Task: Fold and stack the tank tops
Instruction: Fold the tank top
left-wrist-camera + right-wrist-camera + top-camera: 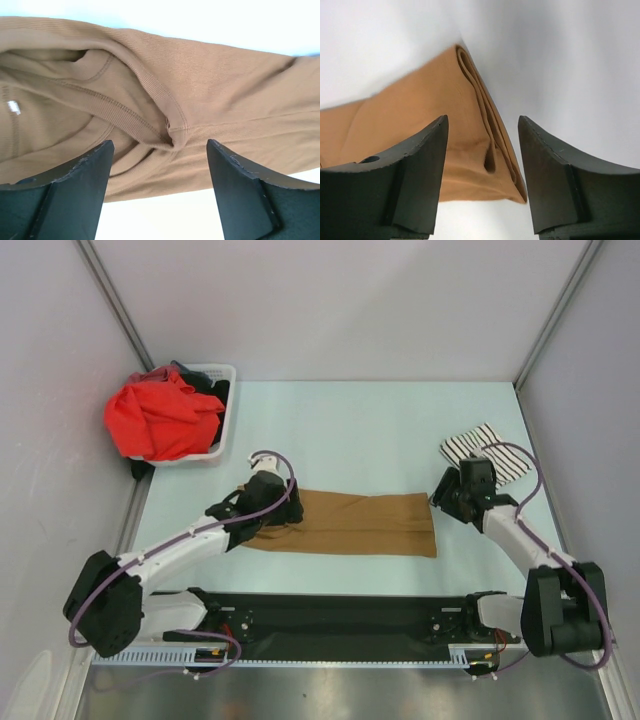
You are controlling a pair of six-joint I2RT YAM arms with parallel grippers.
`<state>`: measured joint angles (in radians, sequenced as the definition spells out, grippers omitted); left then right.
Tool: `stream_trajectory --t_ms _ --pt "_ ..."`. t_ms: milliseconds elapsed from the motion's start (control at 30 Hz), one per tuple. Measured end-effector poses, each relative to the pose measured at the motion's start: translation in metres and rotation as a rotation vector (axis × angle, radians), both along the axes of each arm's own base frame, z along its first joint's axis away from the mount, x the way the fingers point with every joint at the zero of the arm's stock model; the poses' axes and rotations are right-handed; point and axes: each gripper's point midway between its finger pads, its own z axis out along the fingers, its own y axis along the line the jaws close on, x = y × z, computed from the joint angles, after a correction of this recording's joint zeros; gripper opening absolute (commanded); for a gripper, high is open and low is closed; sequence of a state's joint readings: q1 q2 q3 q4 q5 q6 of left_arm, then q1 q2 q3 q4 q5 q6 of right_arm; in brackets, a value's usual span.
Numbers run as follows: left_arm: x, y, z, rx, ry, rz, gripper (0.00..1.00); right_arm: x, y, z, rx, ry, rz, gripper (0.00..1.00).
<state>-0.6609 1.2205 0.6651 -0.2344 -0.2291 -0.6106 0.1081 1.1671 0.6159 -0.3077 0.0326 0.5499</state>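
Counter [370, 430]: tan top [360, 523] lies mid-front as long narrow strip, folded lengthwise.
Basket [228, 390] far left, red cloth [160, 420] heaped in it.
Striped top [470, 447] folded, far right, a short way from tan top.
Left jaws spread wide over neckline end, holding nothing. Right jaws spread over hem end, also empty.
Likely step: crosswise fold. Pinch all layers at one end, lift low, lay edge on edge, keep seams aligned.

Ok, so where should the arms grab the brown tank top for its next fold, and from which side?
Probably at its two short ends, from above. The brown tank top lies flat as a long strip, so the left tool takes the neckline end and the right tool the layered opposite end; both hang open over them.
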Motion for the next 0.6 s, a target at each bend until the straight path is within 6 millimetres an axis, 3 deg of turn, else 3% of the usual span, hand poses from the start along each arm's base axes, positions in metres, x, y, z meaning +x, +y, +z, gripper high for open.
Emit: stream_trajectory --t_ms 167,233,367,467,600 --pt "-0.009 0.011 0.017 -0.024 -0.027 0.031 0.79 0.026 0.008 -0.011 -0.003 0.055 0.030 0.58" --pt "-0.021 0.019 0.014 -0.050 -0.026 0.051 0.78 0.034 0.011 -0.019 -0.006 0.078 0.039 0.56" --pt "-0.051 0.036 -0.009 -0.085 0.029 0.095 0.78 0.042 0.016 -0.033 0.001 0.116 0.057 0.55" --pt "-0.070 0.048 -0.028 -0.090 0.078 0.127 0.80 0.042 0.020 -0.043 0.014 0.143 0.068 0.43" --pt "-0.081 0.055 -0.046 -0.090 0.122 0.165 0.81 0.054 0.024 -0.044 0.026 0.139 0.077 0.28"
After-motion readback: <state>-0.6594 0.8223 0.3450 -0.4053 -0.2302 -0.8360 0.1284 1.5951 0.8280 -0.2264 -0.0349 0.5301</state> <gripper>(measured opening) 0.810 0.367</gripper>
